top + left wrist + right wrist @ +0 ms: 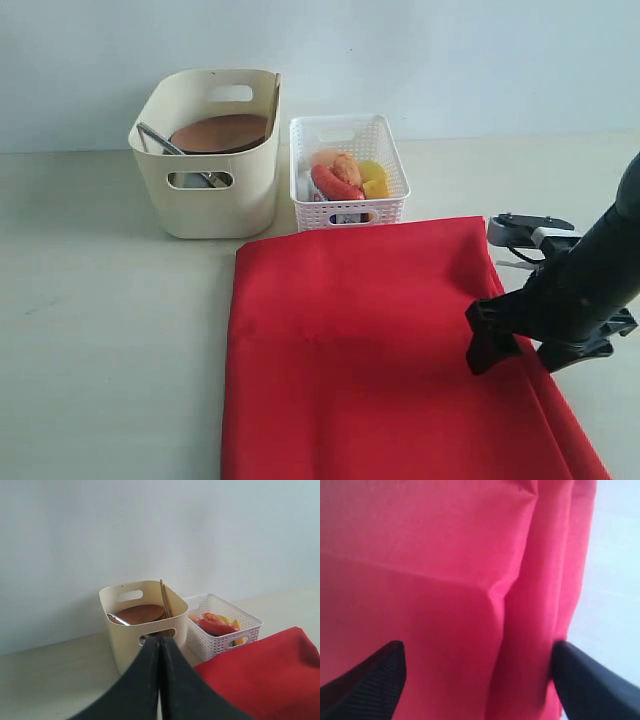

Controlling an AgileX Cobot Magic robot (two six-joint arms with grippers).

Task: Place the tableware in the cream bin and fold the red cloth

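Spread over the surface (100,330), toward the front: the red cloth (350,340), far edge just beside the white lattice basket (300,160) with foods inside. Over its right border, the right pincer (530,350), released and wide, with a raised crease of fabric between the tips; touching the cloth or not, hard to tell. Left pincer (160,680) clenched on nothing, facing both bins from apart. Inside the cream bin (210,205), left of the basket: the round brown plate (220,132), tilted; beside it a silver piece (160,138), perhaps the knife; wooden chopsticks (165,597) leaning at the wall.
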